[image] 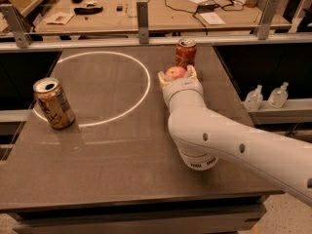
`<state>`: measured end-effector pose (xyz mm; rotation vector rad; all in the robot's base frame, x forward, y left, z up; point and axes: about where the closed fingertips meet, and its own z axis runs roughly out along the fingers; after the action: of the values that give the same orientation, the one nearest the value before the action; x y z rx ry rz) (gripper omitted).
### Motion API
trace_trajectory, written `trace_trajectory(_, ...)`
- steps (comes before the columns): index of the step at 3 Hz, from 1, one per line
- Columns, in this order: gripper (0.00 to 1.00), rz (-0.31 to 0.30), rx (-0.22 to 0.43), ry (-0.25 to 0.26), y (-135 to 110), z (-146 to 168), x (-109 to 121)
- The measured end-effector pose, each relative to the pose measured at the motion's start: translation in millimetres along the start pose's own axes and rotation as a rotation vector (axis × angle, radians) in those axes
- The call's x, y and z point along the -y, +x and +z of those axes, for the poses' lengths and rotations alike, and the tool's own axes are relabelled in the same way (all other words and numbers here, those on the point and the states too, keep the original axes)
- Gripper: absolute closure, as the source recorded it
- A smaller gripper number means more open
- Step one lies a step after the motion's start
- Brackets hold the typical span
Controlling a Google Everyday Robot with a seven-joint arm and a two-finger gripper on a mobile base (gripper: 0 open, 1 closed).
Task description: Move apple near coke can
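The reddish-orange apple [176, 72] sits between the two fingers of my gripper [177, 74], which is shut on it at the far right of the table. The red coke can [185, 53] stands upright just behind the apple, a small gap away. My white arm [229, 143] reaches in from the lower right and hides the lower part of the apple.
A tan-gold can [53, 103] stands at the left of the dark table [107, 145], on a white circle line [105, 89]. A rail with posts [142, 14] runs along the table's far edge. Two clear bottles [267, 97] stand beyond the right edge.
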<state>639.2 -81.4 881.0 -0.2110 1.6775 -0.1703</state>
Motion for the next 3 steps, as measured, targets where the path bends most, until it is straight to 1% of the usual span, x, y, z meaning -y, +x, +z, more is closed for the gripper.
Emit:
trace_trajectory(1,0.83,0.017,-0.008,-0.02,4.0,-1.0,0.3)
trace_trajectory(3,0.38,0.034,-0.02,-0.049,9.7,-4.7,0.5)
